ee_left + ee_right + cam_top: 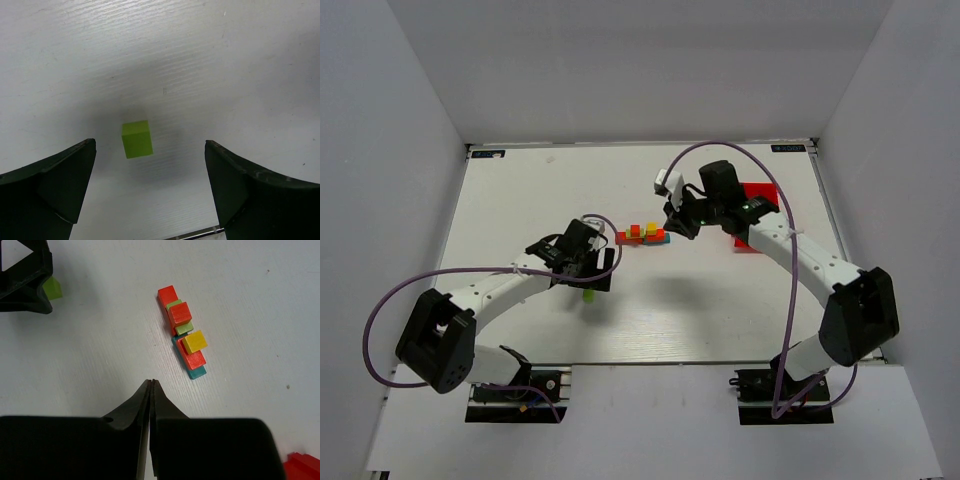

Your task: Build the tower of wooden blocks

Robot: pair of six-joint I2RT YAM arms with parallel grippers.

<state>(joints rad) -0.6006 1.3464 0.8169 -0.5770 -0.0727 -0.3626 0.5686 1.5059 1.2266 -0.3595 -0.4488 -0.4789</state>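
One lime-green cube (137, 139) lies within the spread left gripper (149, 162); one low tower (182, 332) topped red and yellow; right gripper (151, 385) pressed together

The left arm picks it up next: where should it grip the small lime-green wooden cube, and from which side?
Straight down from above, closing on two opposite side faces. The lime-green wooden cube sits flat on the white table, slightly turned and off-centre between the open left fingers, so I would rotate and shift a little first.
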